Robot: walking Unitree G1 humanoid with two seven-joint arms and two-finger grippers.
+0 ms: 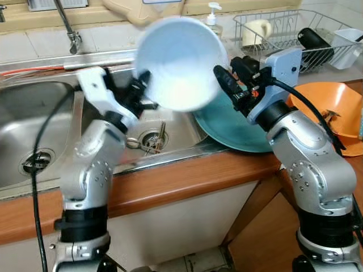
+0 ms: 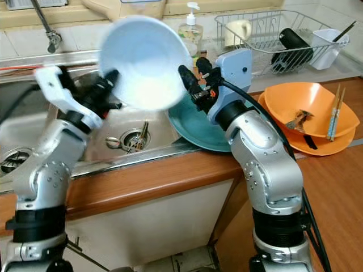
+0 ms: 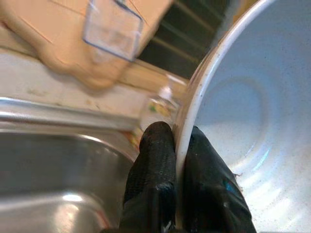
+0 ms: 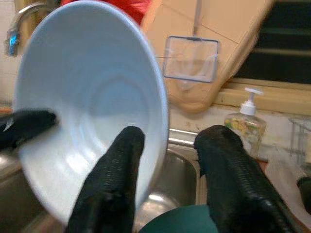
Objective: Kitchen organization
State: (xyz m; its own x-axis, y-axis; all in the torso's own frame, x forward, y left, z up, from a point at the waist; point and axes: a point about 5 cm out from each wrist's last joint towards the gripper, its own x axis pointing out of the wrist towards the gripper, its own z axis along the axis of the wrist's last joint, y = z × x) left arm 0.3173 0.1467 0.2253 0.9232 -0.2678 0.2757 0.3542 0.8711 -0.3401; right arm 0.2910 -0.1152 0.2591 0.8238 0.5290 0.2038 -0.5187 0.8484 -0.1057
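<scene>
Overhead, left claw (image 3: 177, 194) pinching empty white bowl (image 1: 181, 62); orange bowl (image 2: 309, 116) holding chopsticks (image 2: 334, 113)

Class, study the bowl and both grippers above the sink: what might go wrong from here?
1. The left gripper pinches only the rim of the white bowl, tilted over the sink; it could slip and fall.
2. The right gripper is open at the bowl's far rim; closing badly could knock it onto the teal plate.

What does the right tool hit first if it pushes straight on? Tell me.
Most likely the pale blue bowl: the right tool is open with the bowl's rim just ahead of its fingertips. The left tool grips the bowl's opposite rim. Depth is uncertain.
</scene>
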